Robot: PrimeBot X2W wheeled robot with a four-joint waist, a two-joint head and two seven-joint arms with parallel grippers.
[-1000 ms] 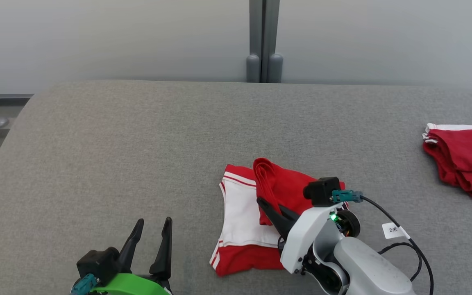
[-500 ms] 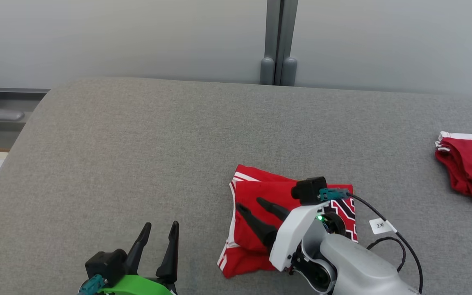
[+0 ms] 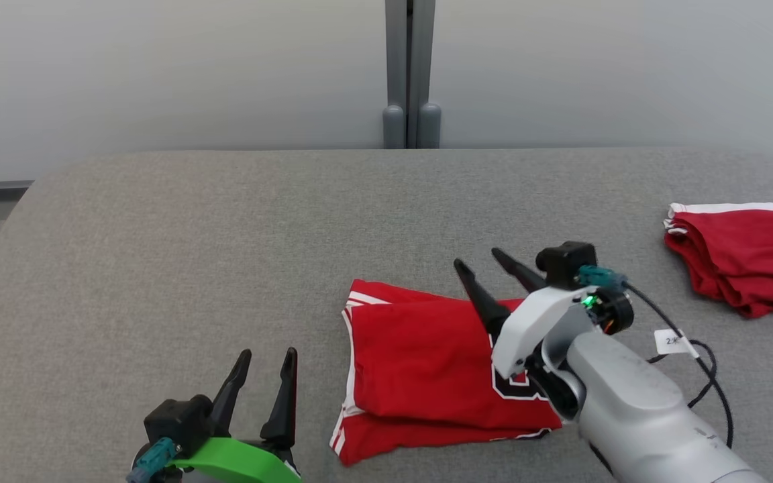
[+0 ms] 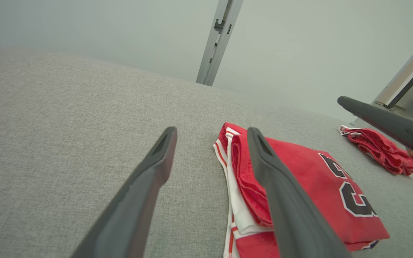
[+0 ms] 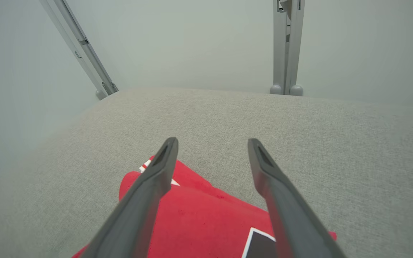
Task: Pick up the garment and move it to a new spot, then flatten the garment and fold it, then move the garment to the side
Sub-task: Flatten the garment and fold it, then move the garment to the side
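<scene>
The garment (image 3: 420, 369) is a red jersey with white trim and a black number, lying folded on the grey padded surface (image 3: 158, 268) at centre front. My right gripper (image 3: 479, 260) hovers open over the fold's far right edge, holding nothing. In the right wrist view the garment (image 5: 199, 222) lies below the right gripper (image 5: 212, 141), whose fingers are spread. My left gripper (image 3: 268, 353) stands open at the lower left, apart from the cloth. Seen from the left wrist, the garment (image 4: 299, 168) lies just right of the left gripper (image 4: 212, 130).
A second red garment (image 3: 742, 258) with a white band lies bunched at the far right edge. A grey post (image 3: 406, 74) runs up the pale wall behind. The padded surface stretches bare to the left and back. A tagged cable (image 3: 688, 349) trails from my right wrist.
My right gripper opened and let go of the red flap, which now lies flat over the white part. The gripper then lifted back toward the far right. The camera also shifted.
</scene>
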